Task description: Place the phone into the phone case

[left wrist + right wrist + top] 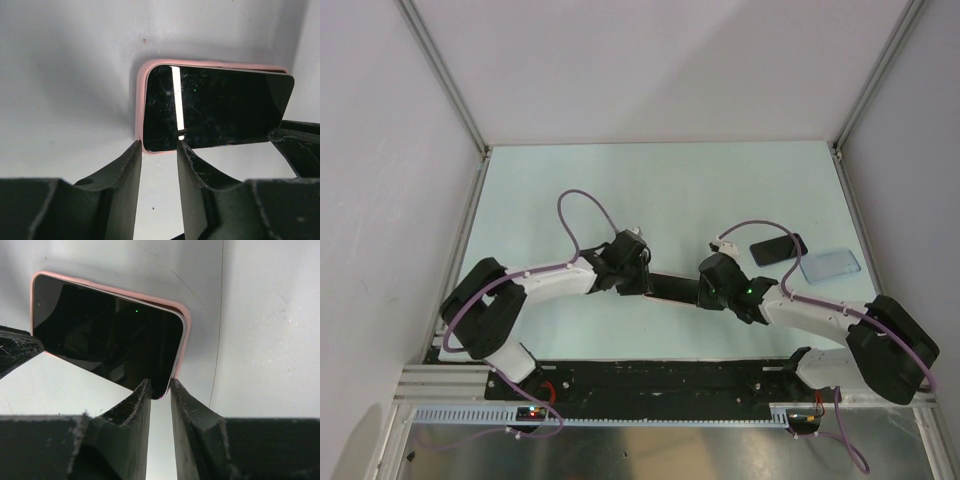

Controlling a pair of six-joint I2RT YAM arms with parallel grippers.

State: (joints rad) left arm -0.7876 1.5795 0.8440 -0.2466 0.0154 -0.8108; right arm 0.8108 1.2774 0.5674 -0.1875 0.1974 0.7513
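We see both arms bent inward, meeting mid-table [670, 190]. The left gripper [159, 146] and right gripper [160, 385] are partly open, closing at opposite ends of the phone [215, 107], which sits in a pink case [141, 80]. Other phone [779, 248] and clear case [830, 264] lie at 2 o'clock.

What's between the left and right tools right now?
The black phone, with the pink case around it, spans the gap. The left tool is at one end and the right tool at the other. The top view shows nothing else between them.

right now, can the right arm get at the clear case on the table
Probably not yet. The clear case lies uncovered beside its forearm, but the right gripper is still closing on the pink-cased phone, so it isn't free.
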